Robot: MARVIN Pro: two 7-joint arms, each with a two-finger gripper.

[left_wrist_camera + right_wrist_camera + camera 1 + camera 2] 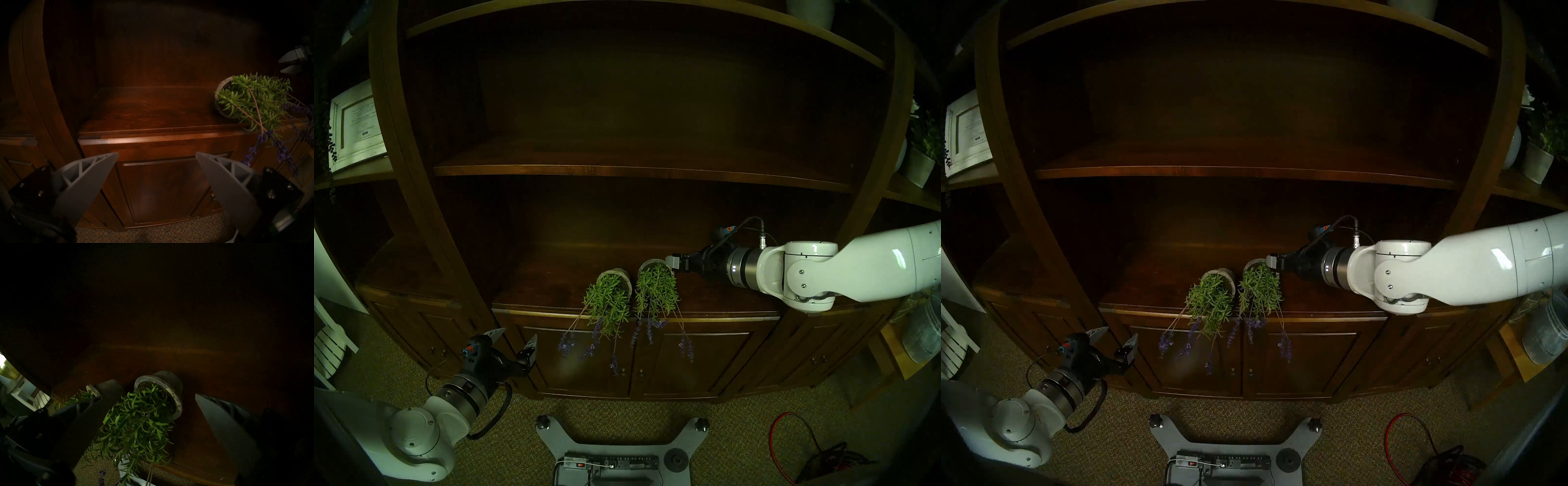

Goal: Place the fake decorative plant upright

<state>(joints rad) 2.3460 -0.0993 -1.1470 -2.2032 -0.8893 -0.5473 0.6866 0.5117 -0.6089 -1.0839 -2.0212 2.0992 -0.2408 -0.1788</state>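
Head stereo left: two fake lavender plants lie tipped over on the cabinet top (551,271), pot mouths toward the front edge, foliage and purple flower stems spilling over it. Left plant (609,302) and right plant (655,292) lie just beside each other. The right pincer (674,263) sits just beside the right plant's pot rim, fingers apart; contact cannot be told. The left pincer (514,341) hangs low in front of the cabinet doors, fingers apart, holding nothing.

Head stereo right: same layout; right pincer (1273,262) at the right pot's rim.

Left wrist: both fingers (81,179) spread wide, empty; one toppled plant (251,103) at the view's right on the cabinet top.

Right wrist: dim. The right plant's pot (163,392) lies on its side between the spread fingers (226,428), not gripped.
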